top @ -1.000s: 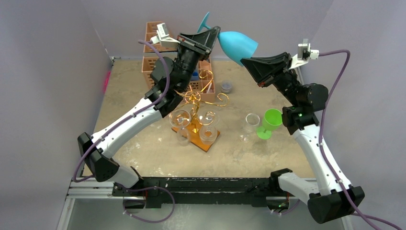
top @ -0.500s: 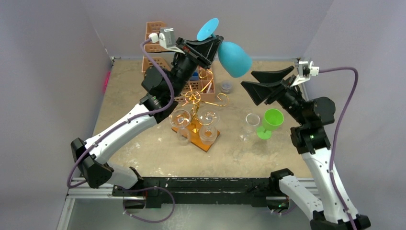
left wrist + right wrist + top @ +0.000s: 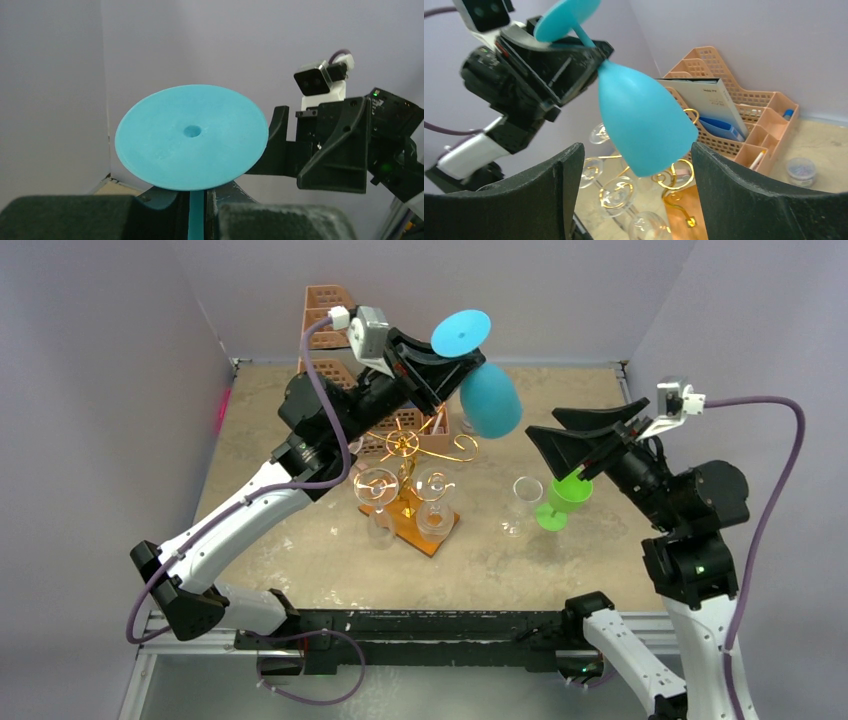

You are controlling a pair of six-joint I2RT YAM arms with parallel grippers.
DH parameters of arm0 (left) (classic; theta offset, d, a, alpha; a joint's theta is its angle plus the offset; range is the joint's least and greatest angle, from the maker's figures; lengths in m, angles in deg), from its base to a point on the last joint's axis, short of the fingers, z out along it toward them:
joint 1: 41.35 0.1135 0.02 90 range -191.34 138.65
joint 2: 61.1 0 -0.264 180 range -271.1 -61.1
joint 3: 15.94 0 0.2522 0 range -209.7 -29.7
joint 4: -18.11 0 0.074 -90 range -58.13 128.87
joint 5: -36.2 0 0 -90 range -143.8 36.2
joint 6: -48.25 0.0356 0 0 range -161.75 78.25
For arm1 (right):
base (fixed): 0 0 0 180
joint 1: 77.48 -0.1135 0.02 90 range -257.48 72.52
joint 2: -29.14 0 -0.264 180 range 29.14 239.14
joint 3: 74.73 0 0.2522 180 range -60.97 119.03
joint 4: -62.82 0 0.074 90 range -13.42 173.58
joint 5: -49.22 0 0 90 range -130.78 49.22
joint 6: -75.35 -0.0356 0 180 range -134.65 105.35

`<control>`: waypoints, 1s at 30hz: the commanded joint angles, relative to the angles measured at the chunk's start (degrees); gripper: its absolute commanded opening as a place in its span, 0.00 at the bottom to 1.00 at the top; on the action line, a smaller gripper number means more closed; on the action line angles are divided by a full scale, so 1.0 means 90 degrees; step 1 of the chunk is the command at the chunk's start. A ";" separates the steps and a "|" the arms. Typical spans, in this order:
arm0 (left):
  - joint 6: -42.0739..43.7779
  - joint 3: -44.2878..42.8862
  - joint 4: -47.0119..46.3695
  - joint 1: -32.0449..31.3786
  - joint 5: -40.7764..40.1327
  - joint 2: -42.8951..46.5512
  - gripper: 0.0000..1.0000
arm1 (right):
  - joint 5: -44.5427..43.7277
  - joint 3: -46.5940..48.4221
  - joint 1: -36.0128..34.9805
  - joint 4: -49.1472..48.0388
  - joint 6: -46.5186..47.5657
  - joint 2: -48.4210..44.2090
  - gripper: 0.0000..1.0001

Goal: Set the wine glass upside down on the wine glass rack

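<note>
- Already inverted, turquoise wine glass (image 3: pixel 490 400) pinched at stem by left pincer (image 3: pixel 455 358).
- Right pincer (image 3: pixel 545 425) spread wide, empty.
- Yet to hang on wine glass rack (image 3: pixel 405 445) below left pincer.

left arm (image 3: pixel 235 515): white shells, black joints | right arm (image 3: pixel 700 660): same white-and-black build, green LED (image 3: pixel 697 569) lit | left gripper (image 3: pixel 458 360), right gripper (image 3: pixel 541 422): black wedge-shaped fingers (matte plastic look) | wrist cameras (image 3: pixel 366 328): small white-grey boxes | cables (image 3: pixel 750 399): purple, one per wrist
</note>
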 commanded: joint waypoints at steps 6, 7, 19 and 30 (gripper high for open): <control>0.0187 0.0039 -0.0379 -0.0019 0.2303 -0.0159 0.00 | -0.0247 0.0370 0.0003 -0.0077 -0.1630 0.0097 0.80; 0.0298 0.0074 -0.0425 -0.0019 0.2485 -0.0165 0.00 | -0.0309 0.0365 0.0000 -0.0166 -0.1838 0.0124 0.79; 0.1961 0.0087 0.0160 -0.0097 0.2897 -0.0227 0.00 | 0.0555 0.0588 0.0000 -0.1128 -0.3072 0.0543 0.76; 0.2690 -0.0145 0.0257 -0.0118 0.2973 -0.0625 0.00 | 0.0815 0.1218 -0.0003 0.0649 -0.3441 0.0964 0.59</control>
